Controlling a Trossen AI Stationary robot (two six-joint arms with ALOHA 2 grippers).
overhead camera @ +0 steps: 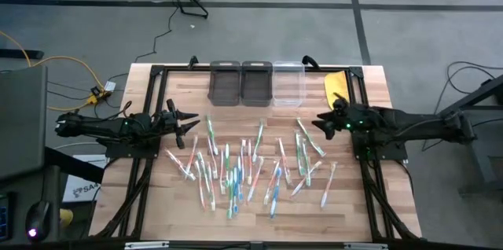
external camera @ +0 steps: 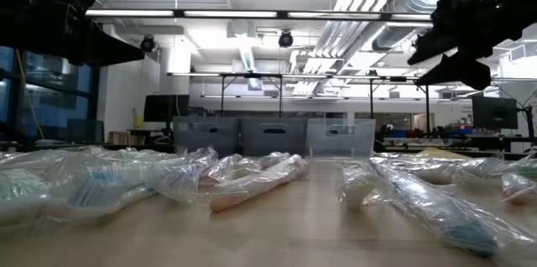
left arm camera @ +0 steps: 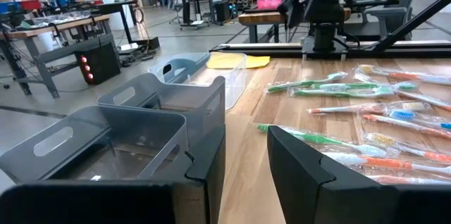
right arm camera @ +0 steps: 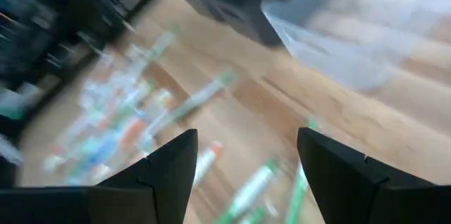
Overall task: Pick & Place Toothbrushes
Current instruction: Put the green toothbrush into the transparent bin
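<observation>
Many wrapped toothbrushes [overhead camera: 244,167] with white, green, blue and orange-red handles lie scattered flat on the wooden table; they also show in the low view [external camera: 252,185] and in the left wrist view [left arm camera: 366,122]. My left gripper [overhead camera: 189,122] hovers open at the left side of the pile, holding nothing; in its wrist view [left arm camera: 243,164] the gap between its fingers is empty. My right gripper [overhead camera: 322,122] hovers open above the pile's right side, over green toothbrushes [right arm camera: 254,182]; its wrist view [right arm camera: 246,160] is blurred.
Two grey bins [overhead camera: 240,82] and a clear bin [overhead camera: 288,83] stand in a row at the table's far edge. A yellow flat object [overhead camera: 336,86] lies to the right of them. Black frame rails [overhead camera: 149,156] run along both table sides.
</observation>
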